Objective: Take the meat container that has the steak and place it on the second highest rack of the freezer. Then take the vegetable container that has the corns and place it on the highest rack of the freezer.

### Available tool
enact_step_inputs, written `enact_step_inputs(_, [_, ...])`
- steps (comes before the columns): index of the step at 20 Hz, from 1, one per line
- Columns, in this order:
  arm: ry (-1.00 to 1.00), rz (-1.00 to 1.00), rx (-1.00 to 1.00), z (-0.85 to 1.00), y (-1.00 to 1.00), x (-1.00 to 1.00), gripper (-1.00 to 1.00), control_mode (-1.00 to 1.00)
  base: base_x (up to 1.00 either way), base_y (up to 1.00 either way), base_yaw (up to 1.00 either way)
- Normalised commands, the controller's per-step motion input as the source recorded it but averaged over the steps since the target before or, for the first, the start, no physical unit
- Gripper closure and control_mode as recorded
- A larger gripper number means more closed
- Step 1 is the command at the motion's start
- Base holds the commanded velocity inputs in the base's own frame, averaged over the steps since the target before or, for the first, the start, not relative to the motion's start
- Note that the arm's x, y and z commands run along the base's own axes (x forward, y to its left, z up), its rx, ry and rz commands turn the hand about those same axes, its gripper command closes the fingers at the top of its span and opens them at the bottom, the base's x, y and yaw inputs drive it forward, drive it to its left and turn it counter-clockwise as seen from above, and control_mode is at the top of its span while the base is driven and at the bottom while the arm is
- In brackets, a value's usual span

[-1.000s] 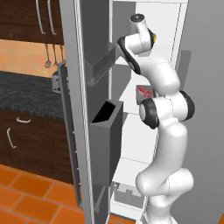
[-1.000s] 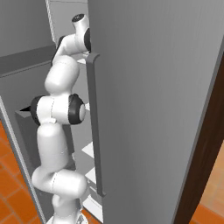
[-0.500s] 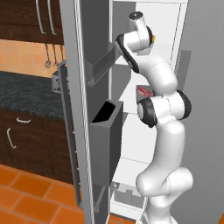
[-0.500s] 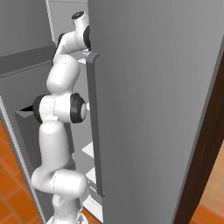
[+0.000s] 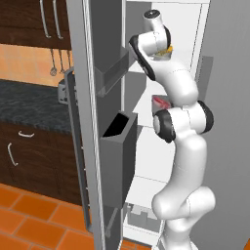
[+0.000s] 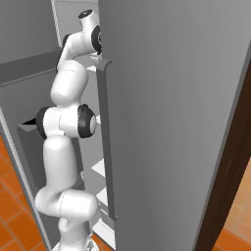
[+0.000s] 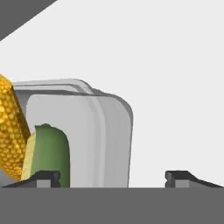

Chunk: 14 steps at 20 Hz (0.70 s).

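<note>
Hand view, left to right: bumpy yellow cob and smooth green cob, the corns (image 7: 26, 148), lying in the vegetable container (image 7: 100, 140), a grey tray with rounded corners on a white freezer (image 5: 195, 34) shelf. Tool (image 7: 113, 177) tips stand wide, straddling the tray's corner, gripping nothing. Left base view: arm reaches high inside, meat container (image 5: 160, 101) a shelf below.

A dark speckled counter (image 5: 29, 100) is the landmark at the left of the left base view. Dark wood cabinets (image 5: 24, 161) with pale curved handles stand directly under it, orange floor tiles (image 5: 34, 219) spread below those, and an orange wall (image 5: 24, 61) with hanging utensils (image 5: 56, 63) rises behind it.
</note>
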Motion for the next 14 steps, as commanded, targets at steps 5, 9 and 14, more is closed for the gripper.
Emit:
enact_step_inputs(5, [-0.22, 0.04, 0.0, 0.18, 0.04, -0.89, -1.0, -1.0, 0.0, 0.0, 0.0])
enact_step_inputs(9, [-0.27, 0.05, -0.01, -0.02, 0.33, -1.0, -1.0, -1.0, 0.0, 0.0, 0.0])
enact_step_inputs(14, [-0.45, 0.04, 0.0, 0.13, 0.08, -1.0, -1.0, -1.0, 0.0, 0.0, 0.0])
